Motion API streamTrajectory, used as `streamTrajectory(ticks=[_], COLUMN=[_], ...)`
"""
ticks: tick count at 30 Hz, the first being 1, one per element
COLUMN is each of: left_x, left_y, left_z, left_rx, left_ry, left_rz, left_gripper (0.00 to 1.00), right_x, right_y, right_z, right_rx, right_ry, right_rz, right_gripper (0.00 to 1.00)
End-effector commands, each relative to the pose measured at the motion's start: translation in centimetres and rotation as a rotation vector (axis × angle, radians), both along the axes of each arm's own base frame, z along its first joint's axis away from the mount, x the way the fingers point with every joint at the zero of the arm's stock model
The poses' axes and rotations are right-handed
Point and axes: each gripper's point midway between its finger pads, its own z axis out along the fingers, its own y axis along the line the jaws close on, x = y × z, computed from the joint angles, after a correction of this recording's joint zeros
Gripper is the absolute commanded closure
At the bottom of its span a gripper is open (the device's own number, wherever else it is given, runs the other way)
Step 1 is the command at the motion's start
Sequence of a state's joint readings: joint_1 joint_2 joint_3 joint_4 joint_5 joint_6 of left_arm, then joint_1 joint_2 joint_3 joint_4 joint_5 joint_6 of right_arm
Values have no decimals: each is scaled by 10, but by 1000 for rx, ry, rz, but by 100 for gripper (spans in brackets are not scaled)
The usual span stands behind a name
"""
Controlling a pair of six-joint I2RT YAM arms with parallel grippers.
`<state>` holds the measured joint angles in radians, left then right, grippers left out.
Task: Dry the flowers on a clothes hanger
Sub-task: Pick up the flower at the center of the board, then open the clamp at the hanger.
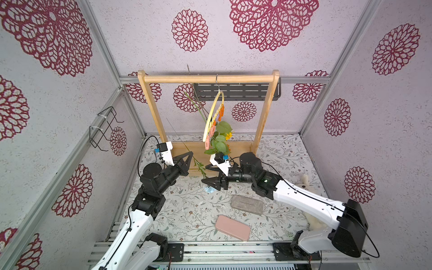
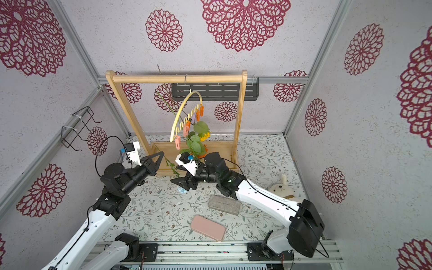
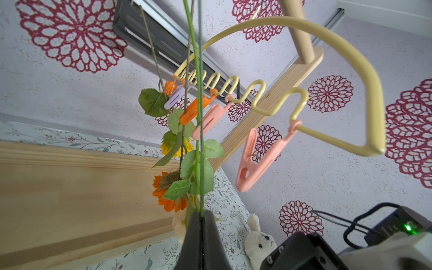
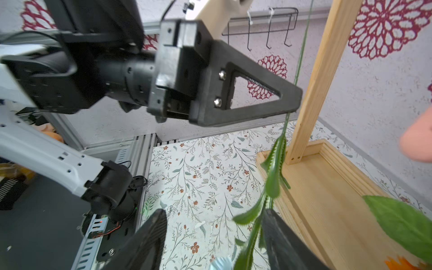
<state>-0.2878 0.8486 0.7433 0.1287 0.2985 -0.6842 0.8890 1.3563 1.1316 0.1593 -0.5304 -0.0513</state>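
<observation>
The left pincer (image 1: 191, 154) (image 3: 201, 214) is clamped tight on the thin green stem of the small light blue flower (image 1: 209, 189), whose bloom hangs low over the floral-print worktop (image 1: 187, 210). The right pincer (image 1: 205, 174) gapes wide around the stem's leafy lower stretch and grips nothing; the leaves lie just beside one finger (image 4: 280, 238).

The pale yellow arched clothes hanger (image 3: 327, 35) hangs by its metal hook from the top bar of the tall wooden rack frame (image 1: 208, 79). A yellow sunflower (image 3: 168, 148) and an orange daisy-like bloom (image 3: 168, 202) dangle head-down from it, their broad leaves crowding the space above the right wrist.

In the left wrist view the held stem crosses in front of a bright orange clip (image 3: 194, 108) and a pink clip (image 3: 210, 119). A larger salmon-pink end clip (image 3: 246, 181) hangs free nearby.

A black slotted wall shelf (image 1: 236, 91) sits behind the rack. A grey rectangular block (image 1: 246, 204), a flat pink case (image 1: 232, 228) and a white plush toy (image 2: 281, 187) lie well apart from it
</observation>
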Motion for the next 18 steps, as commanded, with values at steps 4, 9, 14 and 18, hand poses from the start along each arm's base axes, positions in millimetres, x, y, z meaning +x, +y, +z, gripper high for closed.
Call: streamTrajectory(ticks=[4,9,14,18], left_x=[0,16,30,39], left_y=[-17,-26,-27,-31], left_z=[42,49,48,44], left_rx=[34,0,-25,-50], left_ry=[-111,-96,-93,-67], left_rz=[-90,-119,-102,-113], left_gripper=[100,100,100,100], right_x=[13,52,65,79], right_y=[-54,-59,-42,-34], right_z=[60,79,88,92], right_rx=[132,180,196,201], right_ry=[-15,146,191,188], right_rz=[-37,-110,-54,-65], right_gripper=[24,20,20,20])
